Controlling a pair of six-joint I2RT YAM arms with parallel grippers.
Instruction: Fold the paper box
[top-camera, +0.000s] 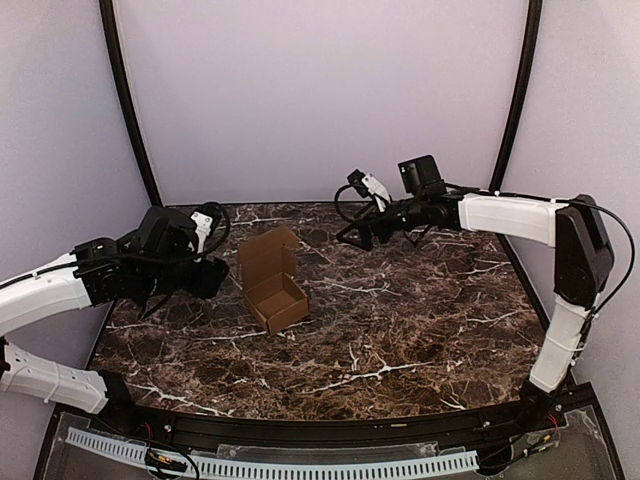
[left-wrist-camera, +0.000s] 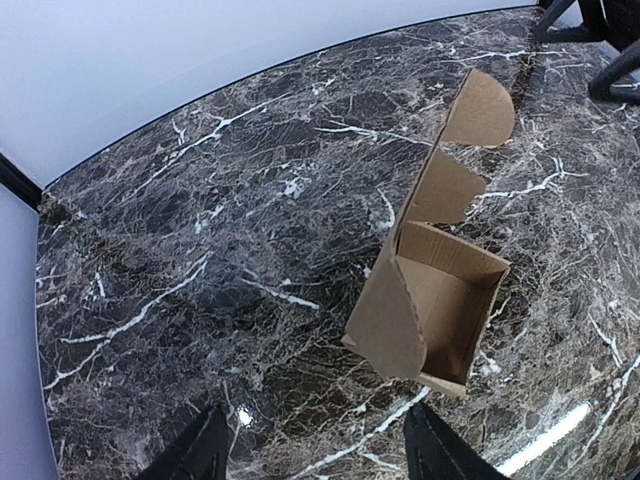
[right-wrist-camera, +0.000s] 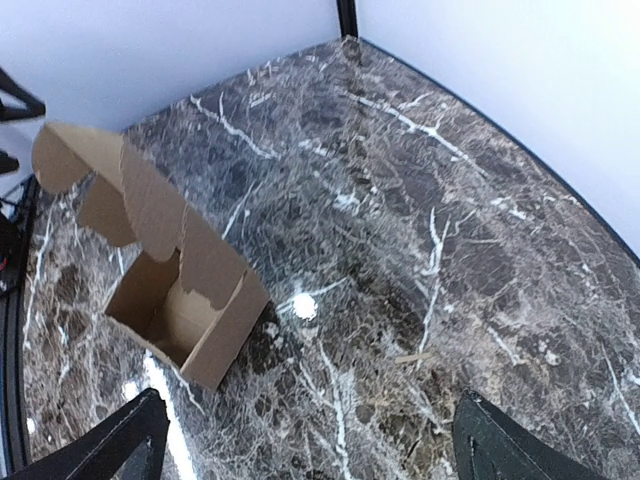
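Sitting upright, the paper box gapes open upward.

Paper box: brown, top open, lid flap standing up, on the dark marble table.
My left gripper: just beside the box, holding nothing.
My right gripper: farther back, apart from the box.

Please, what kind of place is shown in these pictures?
Most likely a robot test cell in a laboratory, not a home: plain pale walls and black posts enclose a marble-patterned table, a left arm and a right arm stand at its near edge, and a brown paper box sits on it.
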